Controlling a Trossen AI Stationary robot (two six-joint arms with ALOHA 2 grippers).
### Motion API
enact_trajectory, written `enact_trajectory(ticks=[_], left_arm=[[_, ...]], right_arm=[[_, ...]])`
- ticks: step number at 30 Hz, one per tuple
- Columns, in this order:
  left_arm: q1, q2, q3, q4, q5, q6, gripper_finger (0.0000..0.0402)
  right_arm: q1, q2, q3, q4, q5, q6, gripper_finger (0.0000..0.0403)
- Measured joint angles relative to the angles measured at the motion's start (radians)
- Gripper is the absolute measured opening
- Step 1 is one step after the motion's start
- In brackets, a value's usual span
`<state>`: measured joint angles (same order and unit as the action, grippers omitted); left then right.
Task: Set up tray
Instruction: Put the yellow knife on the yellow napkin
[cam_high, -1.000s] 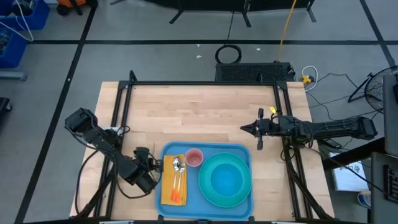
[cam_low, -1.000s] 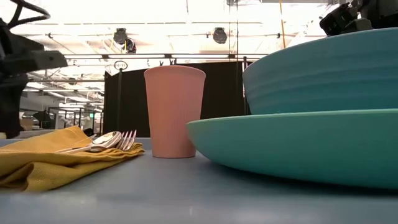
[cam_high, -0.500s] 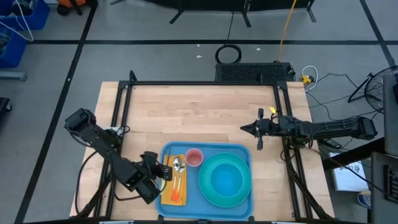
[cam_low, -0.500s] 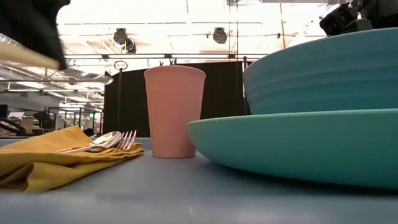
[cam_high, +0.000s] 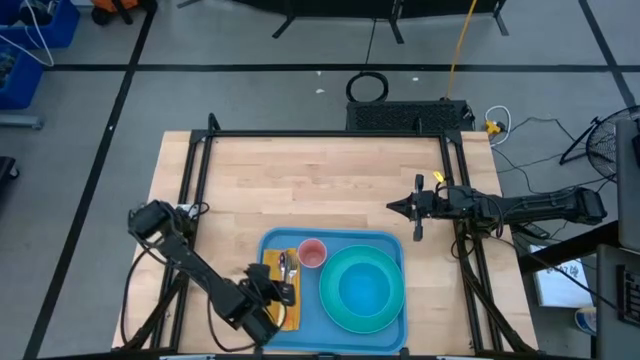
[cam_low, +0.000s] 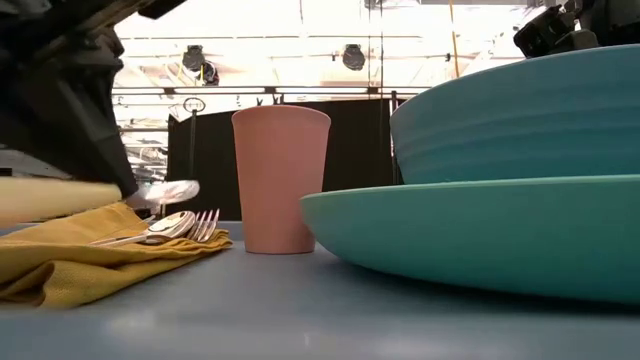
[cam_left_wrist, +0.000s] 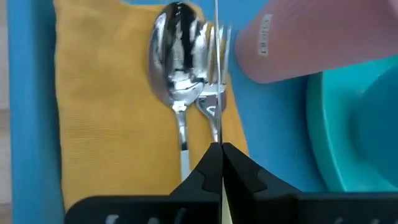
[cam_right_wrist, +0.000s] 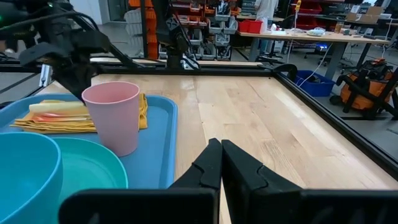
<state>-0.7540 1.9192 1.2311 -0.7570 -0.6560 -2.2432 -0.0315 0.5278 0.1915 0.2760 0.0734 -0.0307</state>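
Blue tray (cam_high: 335, 290) at the table's near edge, midway along. Left gripper (cam_high: 282, 297) low over the yellow napkin (cam_high: 272, 318) by the tray's left rim, fingers (cam_left_wrist: 214, 168) pressed shut on a thin knife blade (cam_left_wrist: 216, 68) above spoon (cam_left_wrist: 177, 56) and fork (cam_left_wrist: 214, 99). Pink cup (cam_high: 313, 253) near the tray's far rim, teal plate (cam_high: 363, 290) with bowl at right. Farther right, right gripper (cam_high: 395, 206) closed and empty over bare wood.
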Motion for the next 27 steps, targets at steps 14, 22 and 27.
enact_trajectory(ticks=[14,22,27], left_arm=[[-0.042,0.025,0.046,-0.163,0.028,-0.015,0.0000],[-0.041,0.041,0.022,-0.185,0.072,-0.008,0.0000],[-0.041,0.078,0.024,-0.189,0.116,-0.007,0.0001]], right_arm=[[0.000,0.000,0.000,-0.005,0.000,0.019,0.0000],[0.000,0.000,0.000,-0.005,0.000,0.019,0.0000],[0.000,0.000,0.000,-0.005,0.000,0.019,0.0000]])
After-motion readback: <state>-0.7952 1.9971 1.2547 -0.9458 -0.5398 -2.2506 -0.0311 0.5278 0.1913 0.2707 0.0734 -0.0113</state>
